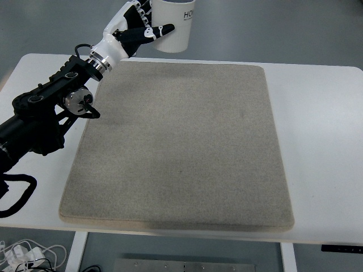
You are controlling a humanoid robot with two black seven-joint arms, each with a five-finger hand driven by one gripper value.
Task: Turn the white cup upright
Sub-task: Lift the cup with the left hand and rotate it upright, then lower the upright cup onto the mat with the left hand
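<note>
A white cup (175, 28) with dark lettering is at the top edge of the view, lifted above the far side of the table. Its top is cut off by the frame, so I cannot tell which way up it is. My left hand (145, 25) is shut on the cup, fingers wrapped around its left side, one dark finger lying across its front. The left arm (51, 107) reaches in from the left edge across the table's left side. The right arm does not show.
A large grey felt mat (181, 147) covers most of the white table (323, 147). Cables (28, 252) lie on the floor at the bottom left. A black cable loop (17, 195) hangs by the arm at the table's left edge.
</note>
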